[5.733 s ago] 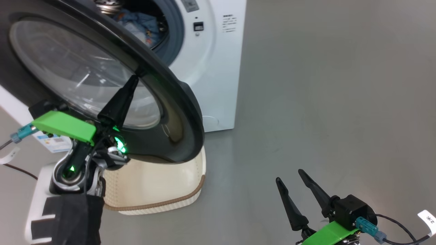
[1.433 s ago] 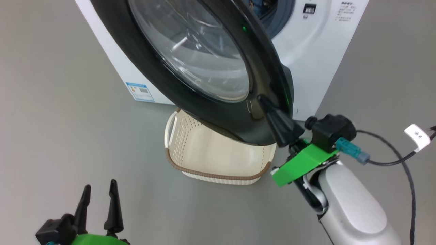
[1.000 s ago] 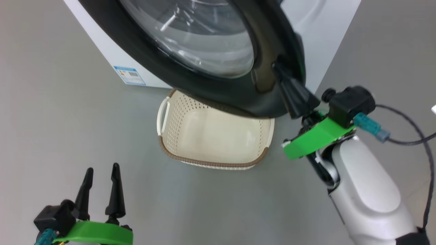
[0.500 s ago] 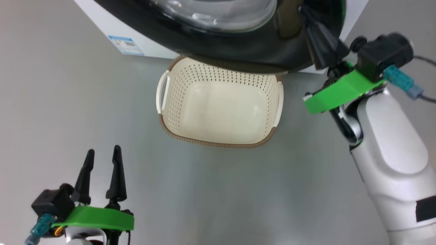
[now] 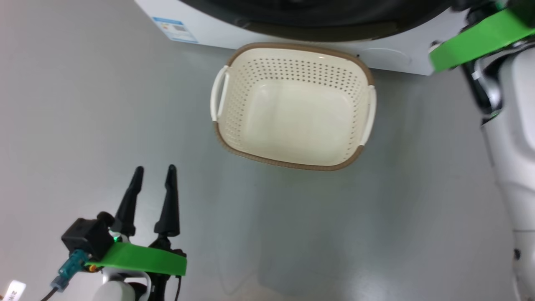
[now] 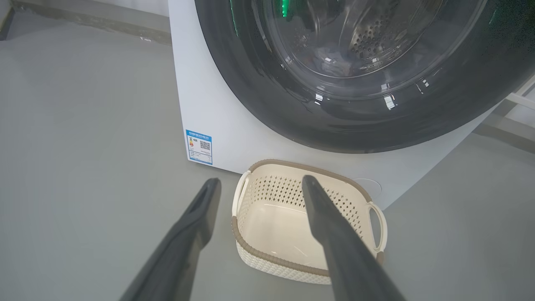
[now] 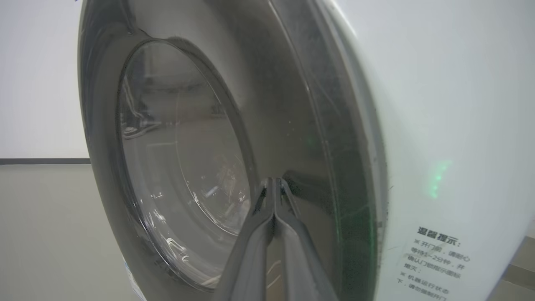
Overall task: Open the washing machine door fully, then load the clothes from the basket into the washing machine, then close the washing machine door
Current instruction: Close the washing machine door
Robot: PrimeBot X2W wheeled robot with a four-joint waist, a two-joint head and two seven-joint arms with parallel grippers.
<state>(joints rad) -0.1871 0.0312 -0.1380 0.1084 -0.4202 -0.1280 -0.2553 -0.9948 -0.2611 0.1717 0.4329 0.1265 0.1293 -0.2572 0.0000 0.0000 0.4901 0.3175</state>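
One basket (image 5: 292, 69) — one washing machine (image 6: 200, 96)

The washing machine (image 7: 451, 104) bears a notice (image 7: 436, 259) headed "温馨提示"; its blue label sticker (image 6: 199, 146) shows a QR code, print illegible.

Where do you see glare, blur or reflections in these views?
Left wrist view: white highlights and green glints on the glass of the washing machine door; the left gripper looks soft. Right wrist view: hazy, a green glow on the front of the washing machine, the shut right gripper blurred. Head view: basket sharp, floor with a dull sheen.
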